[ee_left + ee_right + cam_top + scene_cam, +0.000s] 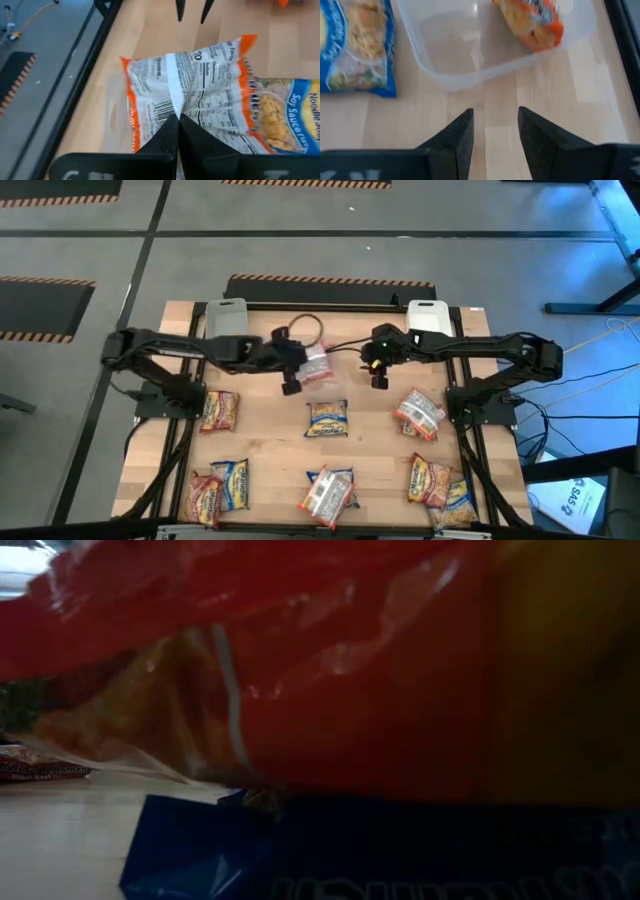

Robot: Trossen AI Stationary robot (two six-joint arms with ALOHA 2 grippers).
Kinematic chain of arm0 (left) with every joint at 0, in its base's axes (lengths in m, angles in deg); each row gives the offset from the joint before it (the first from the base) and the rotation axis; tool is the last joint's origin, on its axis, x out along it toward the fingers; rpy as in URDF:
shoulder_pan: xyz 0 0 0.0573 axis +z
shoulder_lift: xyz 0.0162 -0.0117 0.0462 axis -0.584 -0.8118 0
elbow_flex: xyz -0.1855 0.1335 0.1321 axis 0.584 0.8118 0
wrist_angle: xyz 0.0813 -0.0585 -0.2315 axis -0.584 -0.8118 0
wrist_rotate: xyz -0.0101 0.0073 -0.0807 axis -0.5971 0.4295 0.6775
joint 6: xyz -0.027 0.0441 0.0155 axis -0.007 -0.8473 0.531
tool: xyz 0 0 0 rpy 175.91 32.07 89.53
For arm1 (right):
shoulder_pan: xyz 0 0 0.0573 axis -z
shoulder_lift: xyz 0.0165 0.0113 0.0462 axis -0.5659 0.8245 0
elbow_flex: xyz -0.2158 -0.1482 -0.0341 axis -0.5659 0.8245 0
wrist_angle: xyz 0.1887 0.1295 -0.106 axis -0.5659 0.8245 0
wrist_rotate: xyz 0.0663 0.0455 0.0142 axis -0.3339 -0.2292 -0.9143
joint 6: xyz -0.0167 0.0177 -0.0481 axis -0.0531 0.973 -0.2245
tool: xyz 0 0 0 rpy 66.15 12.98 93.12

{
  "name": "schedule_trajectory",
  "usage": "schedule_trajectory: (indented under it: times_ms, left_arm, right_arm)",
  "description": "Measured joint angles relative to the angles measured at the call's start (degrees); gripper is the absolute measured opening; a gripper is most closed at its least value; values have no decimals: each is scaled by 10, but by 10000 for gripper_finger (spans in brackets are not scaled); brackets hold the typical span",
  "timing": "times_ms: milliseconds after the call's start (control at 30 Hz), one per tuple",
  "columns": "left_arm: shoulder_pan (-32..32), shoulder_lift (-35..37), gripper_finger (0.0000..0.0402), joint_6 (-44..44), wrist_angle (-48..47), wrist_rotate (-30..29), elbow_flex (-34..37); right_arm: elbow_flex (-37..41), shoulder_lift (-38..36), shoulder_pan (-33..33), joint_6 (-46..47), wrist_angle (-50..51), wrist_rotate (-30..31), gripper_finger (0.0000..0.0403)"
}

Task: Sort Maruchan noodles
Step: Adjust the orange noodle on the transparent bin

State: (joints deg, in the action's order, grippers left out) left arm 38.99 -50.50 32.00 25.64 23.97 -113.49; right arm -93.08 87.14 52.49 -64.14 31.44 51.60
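Wooden worktop: near me, loose noodle packets. Farther back, my left claw pinches an orange-edged packet over a clear bin; right claw half-open, empty. A thin pinch may slip, I judge; cable nearby could snag.
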Motion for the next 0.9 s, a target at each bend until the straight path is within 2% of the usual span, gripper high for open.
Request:
schedule_trajectory:
  times_ms: [200,467,700,900]
  left_arm:
    - [17,88,0,35,126,90,126]
    - [45,160,0,67,304,208,248]
    - [70,163,0,109,430,305,295]
    - [78,163,0,127,436,313,295]
  right_arm:
    - [0,0,0,0,-84,-31,140]
    - [0,0,0,21,-222,-118,140]
    - [-1,0,0,16,-279,-134,140]
    - [-1,15,-15,-46,-344,-129,141]
